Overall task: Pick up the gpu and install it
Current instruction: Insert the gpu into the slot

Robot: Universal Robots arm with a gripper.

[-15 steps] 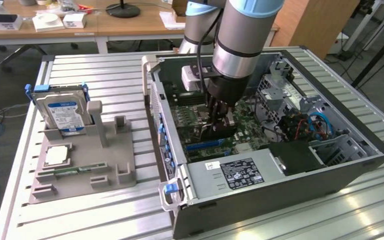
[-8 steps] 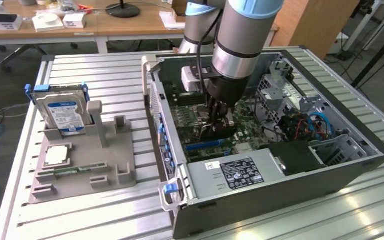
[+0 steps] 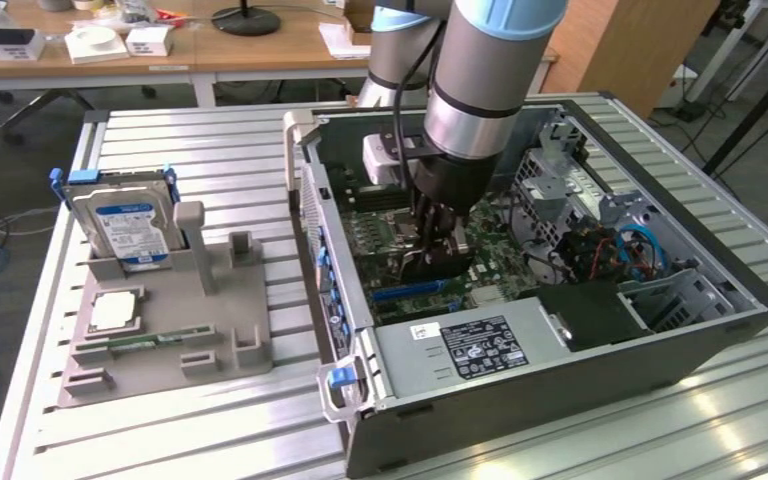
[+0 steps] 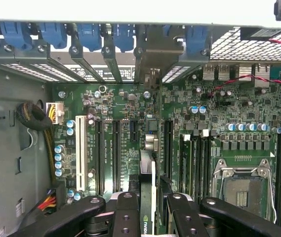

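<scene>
Black end effector (image 4: 151, 200) pinching the gpu card (image 4: 147, 219) | where: middle of the exterior view, inside the computer case (image 3: 598, 390), on edge over the green board (image 4: 115, 101) | step, I think: putting it in | needs: edge lined up with a slot (image 4: 115, 158).

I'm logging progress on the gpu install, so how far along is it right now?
Done: the gpu is picked up, clamped edge-on in the gripper. In hand: it is inside the computer case, over the motherboard, parallel to its slots. Left: seating; whether it has entered a slot I cannot tell.
</scene>
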